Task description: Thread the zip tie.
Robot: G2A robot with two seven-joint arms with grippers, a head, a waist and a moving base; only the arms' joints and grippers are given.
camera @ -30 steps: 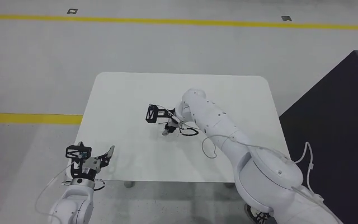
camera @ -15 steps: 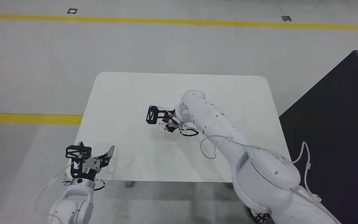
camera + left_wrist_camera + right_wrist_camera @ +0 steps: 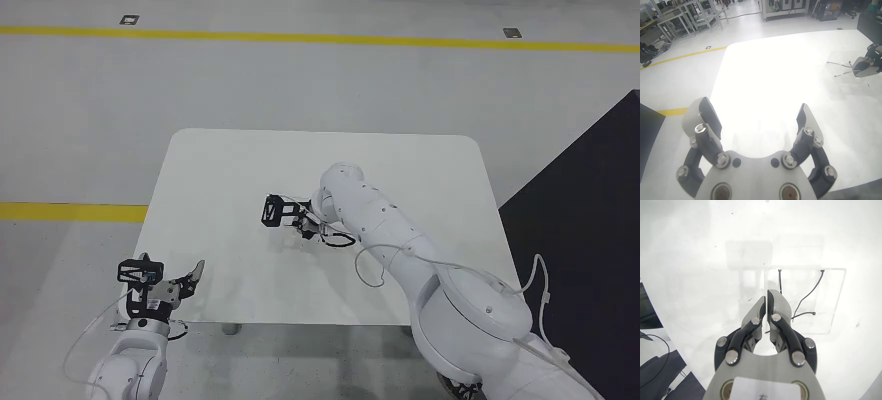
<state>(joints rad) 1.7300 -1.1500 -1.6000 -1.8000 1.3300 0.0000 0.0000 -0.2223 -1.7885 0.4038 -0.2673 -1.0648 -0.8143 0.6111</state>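
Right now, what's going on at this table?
The right gripper is shut at the edge of a clear tray with loose ties on it, mid-table. It seems to pinch the tray's edge. The left gripper hangs open and empty over the table's near corner. No tie looks threaded yet.

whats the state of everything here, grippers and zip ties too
left gripper: jaws open, empty, at the table's near edge
right gripper: jaws shut, pinching the clear sheet's edge
held zip tie: none
loose zip ties: lying on the clear sheet, none looped
clear sheet: flat on the table
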